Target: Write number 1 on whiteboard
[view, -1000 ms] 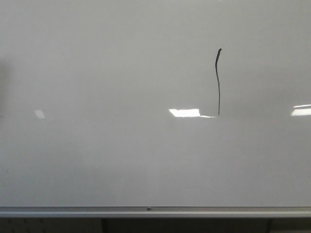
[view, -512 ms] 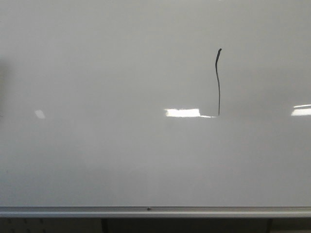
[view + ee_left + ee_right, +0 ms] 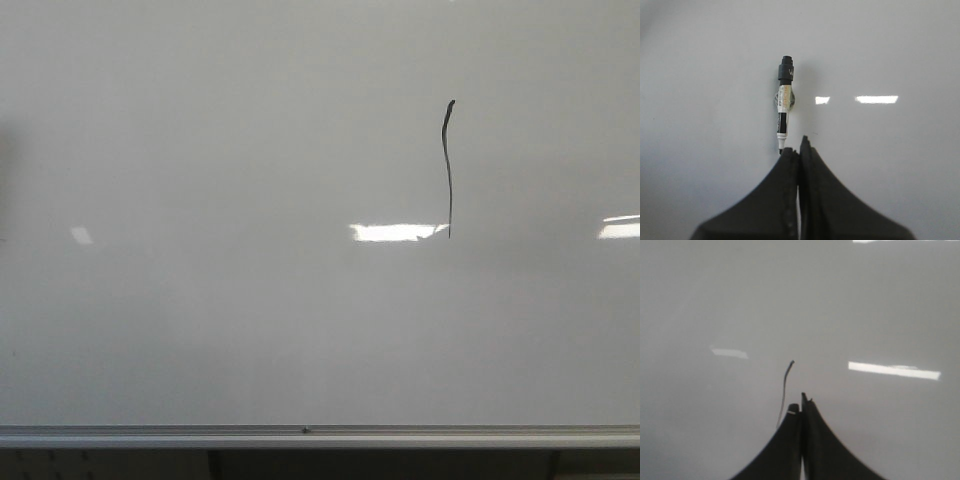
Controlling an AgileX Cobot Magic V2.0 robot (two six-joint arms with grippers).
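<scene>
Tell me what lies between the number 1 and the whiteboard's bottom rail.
Front view: bare whiteboard below the number 1, down to the rail.

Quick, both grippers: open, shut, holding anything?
Left gripper: jaws shut, empty; the black-capped white marker lies beyond them.
Right gripper: jaws shut, holding nothing visible.

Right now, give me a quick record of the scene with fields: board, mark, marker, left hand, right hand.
board: whiteboard, glossy, silver rail along its lower edge
mark: number 1, thin black vertical stroke, slightly wavy, thicker at the top, right of centre in the front view
marker: black-capped marker seen against the board just beyond the left hand, not gripped
left hand: fingers together, holding nothing
right hand: fingers together, holding nothing, next to the stroke's lower end
</scene>
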